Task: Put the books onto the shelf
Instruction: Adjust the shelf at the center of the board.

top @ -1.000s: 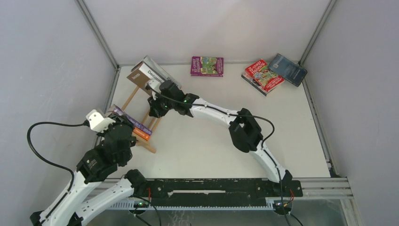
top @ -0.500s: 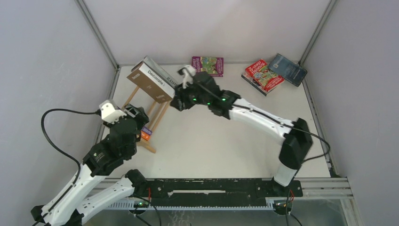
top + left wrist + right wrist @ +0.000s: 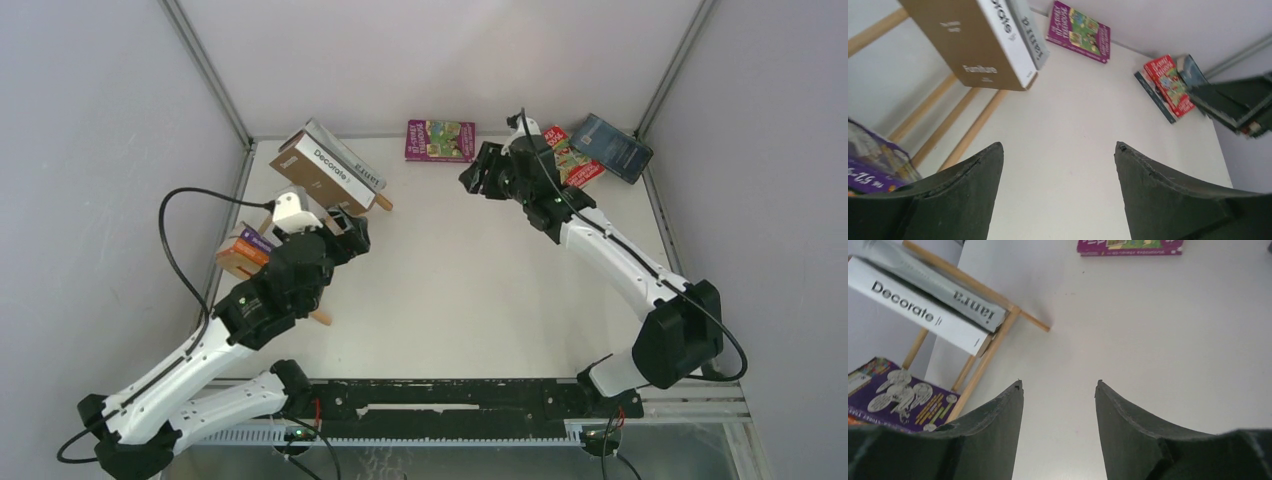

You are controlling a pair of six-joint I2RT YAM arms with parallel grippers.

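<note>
Brown book (image 3: pixel 315 170) on shelf (image 3: pixel 994 347); red book (image 3: pixel 1168 80), blue book (image 3: pixel 615 145) on desk (image 3: pixel 450 290), well right of shelf. Right claw (image 3: pixel 1058 382) spread, empty, by purple book; left claw (image 3: pixel 1058 147) same, beside shelf. Best bet: pinch red book's free edge squarely.

This is a robotics lab test cell rather than a lived-in room. A bare white table (image 3: pixel 470 300) is boxed in by plain pale wall panels (image 3: pixel 430 60) joined by metal corner posts (image 3: pixel 205 70). Two robot arms (image 3: pixel 610 250) are bolted to a black rail (image 3: pixel 450 395) along the near edge, with a loose black cable (image 3: pixel 164 233) looping from one. A few books (image 3: pixel 440 140) and a small wooden shelf (image 3: pixel 998 337) are the only household things.
</note>
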